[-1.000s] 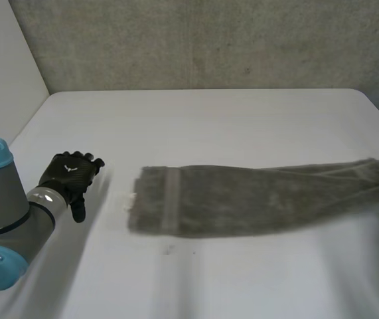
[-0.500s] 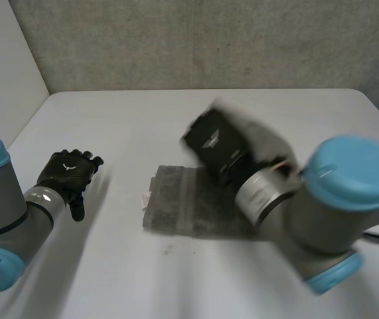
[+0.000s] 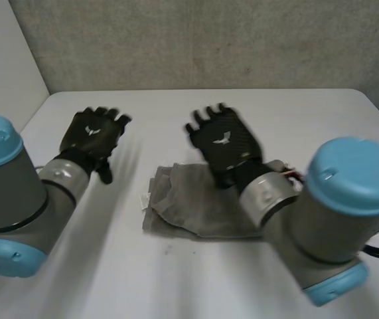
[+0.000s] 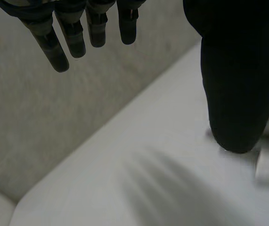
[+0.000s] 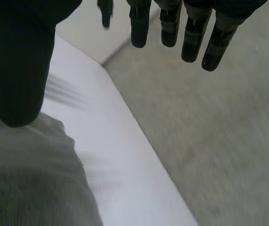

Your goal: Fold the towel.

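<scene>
Left hand (image 3: pixel 93 136) and right hand (image 3: pixel 226 143) newly aloft, straight-fingered; one rumpled towel (image 3: pixel 196 212).

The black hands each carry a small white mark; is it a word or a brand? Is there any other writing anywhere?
No readable words or numbers.
Left hand: white winged emblem on its back, no letters.
Right hand: same emblem, no letters.
Towel: small white tag at its edge, too small to read.

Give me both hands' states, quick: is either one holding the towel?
Left hand: open, fingers straight, holding nothing.
Right hand: open above the towel, not gripping it.
</scene>
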`<action>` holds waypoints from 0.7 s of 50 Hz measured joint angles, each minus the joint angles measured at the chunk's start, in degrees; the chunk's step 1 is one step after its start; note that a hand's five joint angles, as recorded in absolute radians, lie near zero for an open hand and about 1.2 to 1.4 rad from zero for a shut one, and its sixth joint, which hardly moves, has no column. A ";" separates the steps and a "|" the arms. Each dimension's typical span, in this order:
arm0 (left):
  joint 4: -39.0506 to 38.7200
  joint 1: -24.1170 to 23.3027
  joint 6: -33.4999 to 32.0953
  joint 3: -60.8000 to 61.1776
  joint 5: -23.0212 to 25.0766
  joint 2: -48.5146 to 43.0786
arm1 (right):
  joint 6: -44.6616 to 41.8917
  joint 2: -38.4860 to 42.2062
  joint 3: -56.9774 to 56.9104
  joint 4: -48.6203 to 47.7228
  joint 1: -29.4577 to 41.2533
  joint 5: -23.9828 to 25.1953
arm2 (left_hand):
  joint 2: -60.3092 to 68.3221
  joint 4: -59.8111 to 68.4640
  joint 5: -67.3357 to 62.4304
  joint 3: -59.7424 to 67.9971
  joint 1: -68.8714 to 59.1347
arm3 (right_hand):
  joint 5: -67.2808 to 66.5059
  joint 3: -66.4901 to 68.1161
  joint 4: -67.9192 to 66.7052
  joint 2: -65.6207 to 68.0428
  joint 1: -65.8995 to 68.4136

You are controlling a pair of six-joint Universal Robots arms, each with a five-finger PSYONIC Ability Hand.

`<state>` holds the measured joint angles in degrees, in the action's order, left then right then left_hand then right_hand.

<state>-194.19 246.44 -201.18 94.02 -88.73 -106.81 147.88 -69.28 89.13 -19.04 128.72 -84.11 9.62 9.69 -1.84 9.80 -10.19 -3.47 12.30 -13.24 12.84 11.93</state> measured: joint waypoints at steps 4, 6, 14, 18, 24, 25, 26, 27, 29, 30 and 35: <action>-0.03 -4.82 7.70 -3.88 0.00 -0.06 | 6.56 -3.99 3.63 7.19 -7.46 -0.63 | 0.14 0.12 0.00 0.06 0.00 | 0.02 0.00 0.00 0.00 0.00; -0.03 -6.60 10.37 -5.01 0.07 -0.51 | 8.04 -4.82 5.28 9.60 -10.00 -0.45 | 0.14 0.12 0.00 0.11 0.00 | 0.03 0.00 0.00 0.00 0.00; -0.01 -14.14 15.55 -8.86 -0.14 -7.94 | 9.89 -5.70 14.68 12.49 -18.24 1.82 | 0.70 0.50 0.00 0.52 -0.17 | 0.05 0.00 0.00 0.00 0.00; -0.02 -15.95 15.21 -10.21 -1.37 -12.27 | 9.68 -5.42 17.91 10.30 -20.22 2.73 | 0.72 0.50 0.00 0.52 -0.17 | -0.13 0.34 -0.21 0.31 0.16; 0.00 -16.55 12.98 -11.24 -4.97 -17.08 | 9.03 -4.13 20.78 5.29 -21.52 3.35 | 0.75 0.54 0.00 0.52 -0.17 | -11.93 13.79 -12.89 12.88 10.85; 0.01 -16.38 12.06 -10.96 -6.11 -17.80 | 8.61 -3.56 21.12 4.13 -21.66 3.30 | 0.75 0.54 0.00 0.52 -0.17 | -11.93 13.79 -12.89 12.88 10.85; 0.00 -16.16 11.21 -10.40 -7.09 -18.26 | 8.02 -3.09 21.34 3.26 -21.83 3.22 | 0.72 0.53 0.00 0.50 -0.14 | -29.17 31.88 -30.92 32.41 26.55; -0.02 -16.03 10.75 -9.99 -7.58 -18.42 | 7.50 -2.79 21.42 2.69 -21.98 3.15 | 0.66 0.51 0.00 0.46 -0.08 | -32.17 35.09 -34.14 35.83 29.34; -0.07 -15.83 10.11 -9.13 -8.25 -18.53 | 7.14 -2.63 21.46 2.42 -22.08 3.10 | 0.64 0.50 0.00 0.43 -0.02 | -32.17 35.09 -34.14 35.83 29.34; -0.15 -15.59 9.38 -7.74 -8.94 -18.44 | 5.44 -2.31 21.47 1.63 -22.49 2.92 | 0.64 0.43 0.19 0.39 0.00 | -46.04 49.68 -48.81 50.10 41.45; -0.21 -15.28 8.66 -5.03 -9.62 -17.55 | 2.77 -2.85 20.99 1.07 -22.93 2.66 | 0.64 0.40 0.19 0.39 0.00 | -49.84 55.38 -54.86 54.69 43.26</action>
<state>-194.40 231.15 -192.52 88.98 -98.35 -124.37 150.65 -72.13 110.13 -17.97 105.79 -81.45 10.25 10.09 -1.64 10.19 -10.19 -53.31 67.67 -68.10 67.53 55.18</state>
